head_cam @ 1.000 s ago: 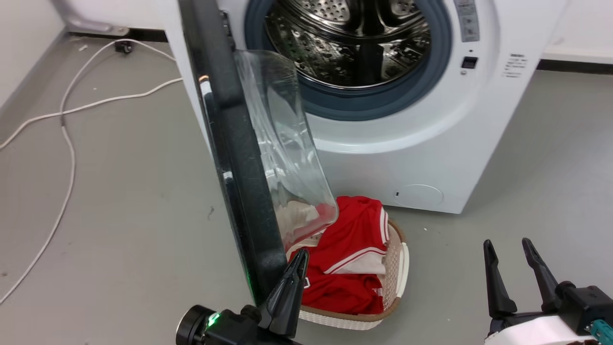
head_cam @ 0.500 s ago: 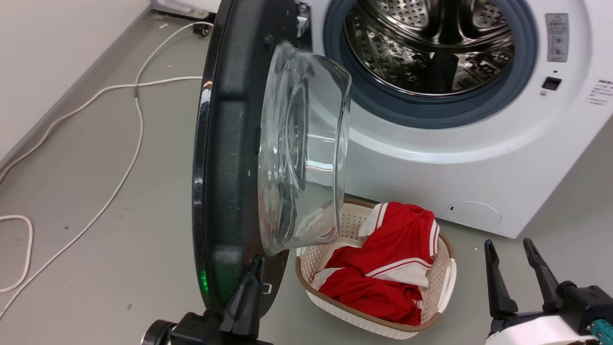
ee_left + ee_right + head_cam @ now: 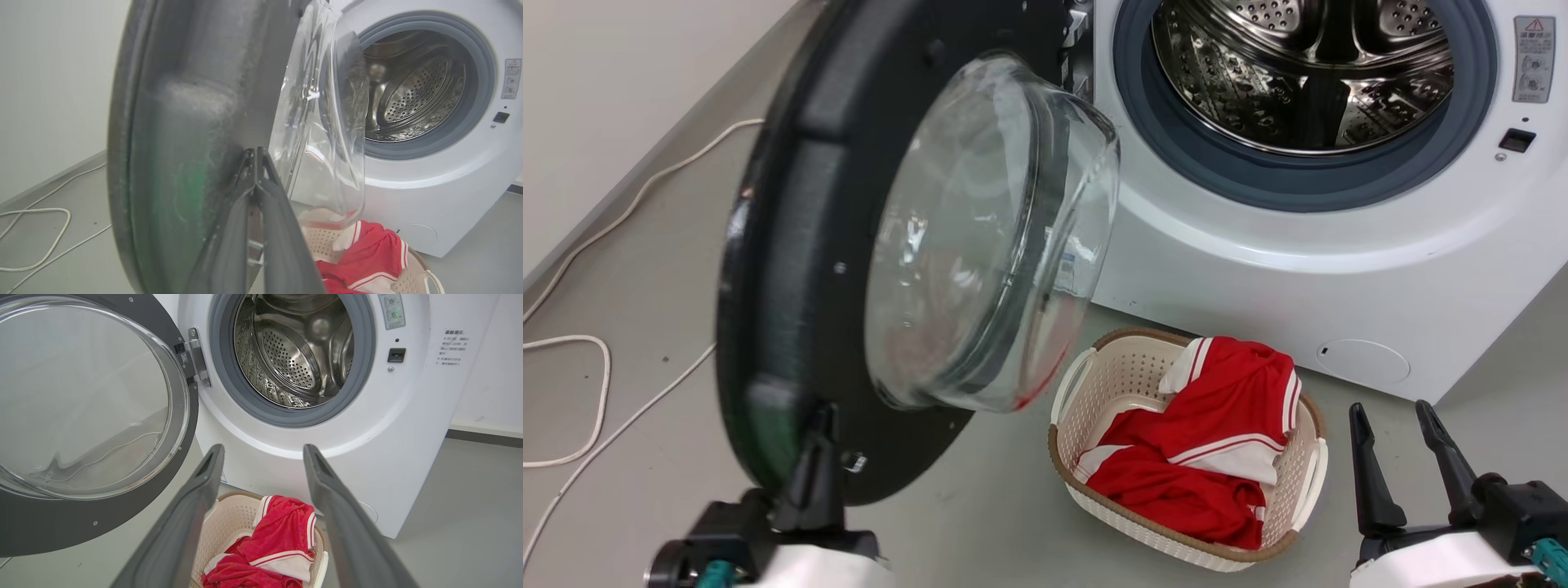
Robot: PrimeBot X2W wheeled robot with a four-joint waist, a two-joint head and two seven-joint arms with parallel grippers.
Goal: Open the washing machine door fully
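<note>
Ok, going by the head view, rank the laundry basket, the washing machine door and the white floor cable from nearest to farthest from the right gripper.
1. The laundry basket, on the floor just left of the right gripper.
2. The washing machine door, swung open further left, beyond the basket.
3. The white cable, on the floor at the far left, past the door.

Basket (image 3: 1127,523) w/ red shirt (image 3: 1201,457), white cable (image 3: 605,376)

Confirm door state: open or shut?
Open. The washing machine door stands well clear of the drum mouth, which is fully exposed.
</note>
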